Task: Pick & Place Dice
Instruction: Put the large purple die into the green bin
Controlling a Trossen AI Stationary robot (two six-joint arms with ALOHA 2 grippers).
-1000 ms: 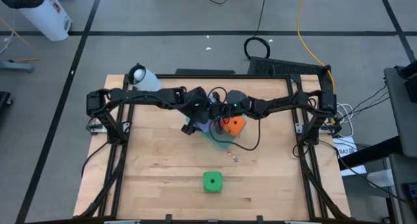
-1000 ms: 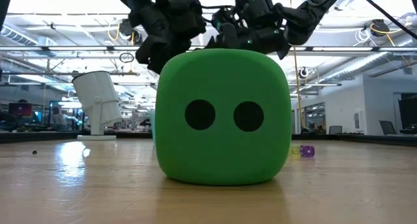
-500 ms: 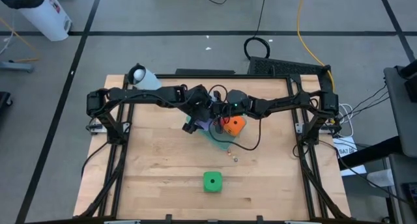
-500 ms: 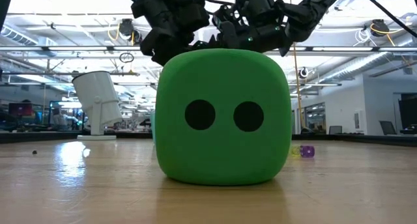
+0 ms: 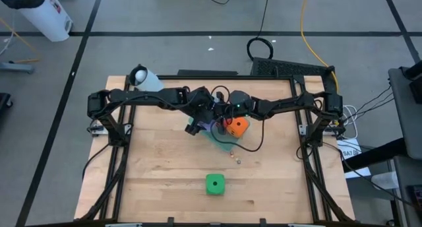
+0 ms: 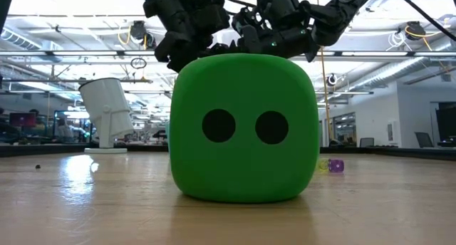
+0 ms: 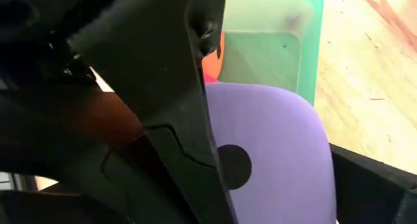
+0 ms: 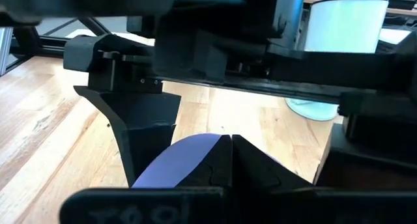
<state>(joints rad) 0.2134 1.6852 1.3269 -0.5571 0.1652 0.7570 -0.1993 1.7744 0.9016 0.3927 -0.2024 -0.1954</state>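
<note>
My left gripper (image 5: 206,121) is open around a purple die (image 5: 210,127) at the table's middle, beside a flat teal tray (image 5: 221,140). The die fills the left wrist view (image 7: 273,152) between the fingers, with the tray (image 7: 273,28) behind it. My right gripper (image 5: 223,117) is shut close to the same die, next to the orange die (image 5: 238,126) on the tray. The green die (image 5: 215,183) rests flat on the wood near the front edge and fills the low view (image 6: 242,127), two pips facing the camera. The red die is hidden; the second, small purple die shows in the low view. My left gripper has the purple die between its two fingers, one finger (image 7: 189,120) on the side next to the pip face (image 7: 260,172), the other (image 7: 371,178) on the opposite side. It comes from above, slanting from the table's left. Whether the die is clear of the tray does not show. My right gripper: its shut fingertips (image 8: 215,160) stand right in front of the purple die (image 8: 186,152); I cannot tell whether they touch it.
A white cylinder stands tilted on its base at the far left corner, also seen in the low view (image 6: 107,110). Tiny specks (image 5: 234,158) lie just in front of the tray. Bare wood spreads around the green die and along both sides.
My left gripper has risen a little, as the low view shows. The green die and my right gripper have kept still.
</note>
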